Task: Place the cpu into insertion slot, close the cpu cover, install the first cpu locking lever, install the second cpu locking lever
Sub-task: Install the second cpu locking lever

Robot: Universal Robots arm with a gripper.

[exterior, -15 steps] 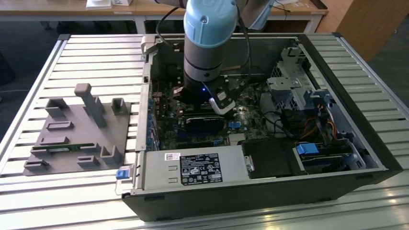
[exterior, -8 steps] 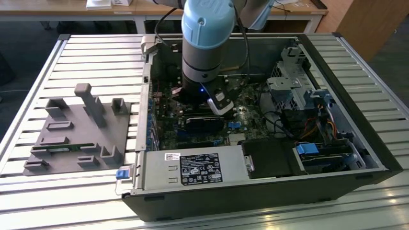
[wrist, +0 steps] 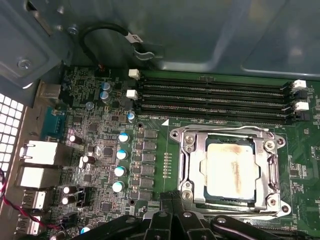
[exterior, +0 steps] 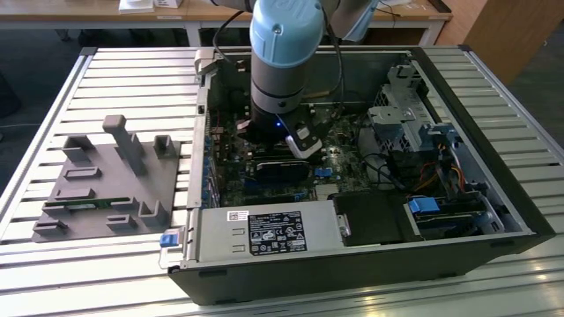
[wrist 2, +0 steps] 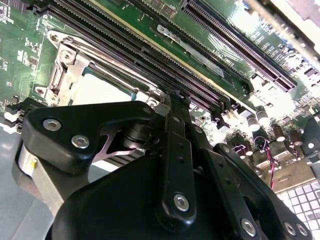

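Observation:
The cpu (wrist: 227, 170), a pale silver square with brownish stains, lies flat in the insertion slot, whose rim is mostly hidden beneath it. The cpu cover (wrist: 189, 167), a silver metal frame, lies closed around the chip's edges. It also appears in the second wrist view as cover (wrist 2: 67, 65) and cpu (wrist 2: 97, 90). A thin metal lever (wrist: 220, 131) runs along the cover's side next to the memory slots. My gripper (wrist: 172, 198) is shut with nothing between its black fingers (wrist 2: 176, 107), just off one corner of the cover. In the exterior view the arm (exterior: 282, 66) reaches down into the open computer case.
Several long black memory slots (wrist: 215, 100) lie beside the socket. Blue-topped capacitors (wrist: 120, 155) and rear ports (wrist: 35, 165) stand on the other side. A black card (exterior: 282, 173), a power supply (exterior: 264, 231) and drive cages (exterior: 405, 119) crowd the case. A grey fixture (exterior: 105, 178) sits at the exterior view's left.

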